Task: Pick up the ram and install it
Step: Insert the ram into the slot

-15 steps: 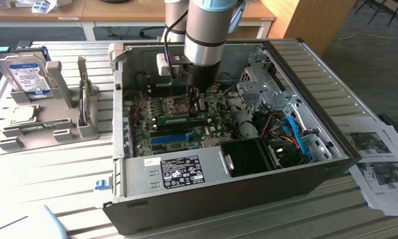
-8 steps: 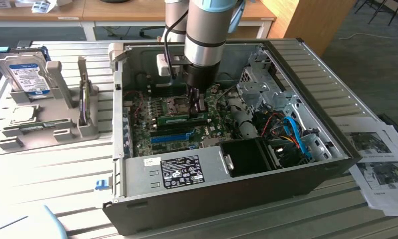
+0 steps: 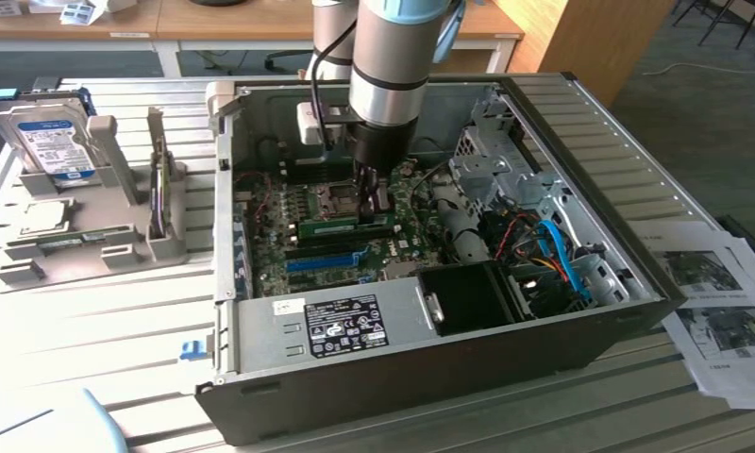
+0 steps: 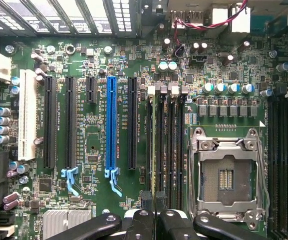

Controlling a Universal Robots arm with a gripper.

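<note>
My gripper (image 3: 375,209) reaches down into the open computer case (image 3: 415,377), over the motherboard. Right under its fingertips the ram (image 3: 343,226), a long thin green stick, lies along the memory slots beside the CPU socket (image 3: 340,196). The fingers stand close together on the stick's upper edge. In the wrist view the two black fingertips (image 4: 146,200) nearly meet, and my gripper (image 4: 153,202) sits over the row of black memory slots (image 4: 166,145), between the blue expansion slot (image 4: 111,130) and the empty CPU socket (image 4: 227,175). From that angle the stick itself is hard to make out.
On the exterior view's left, a grey fixture (image 3: 113,236) holds a hard drive (image 3: 53,142), a CPU (image 3: 44,215) and a green strip. Cables and a drive cage crowd the case's right side. Printed papers (image 3: 717,302) lie on the table right of the case.
</note>
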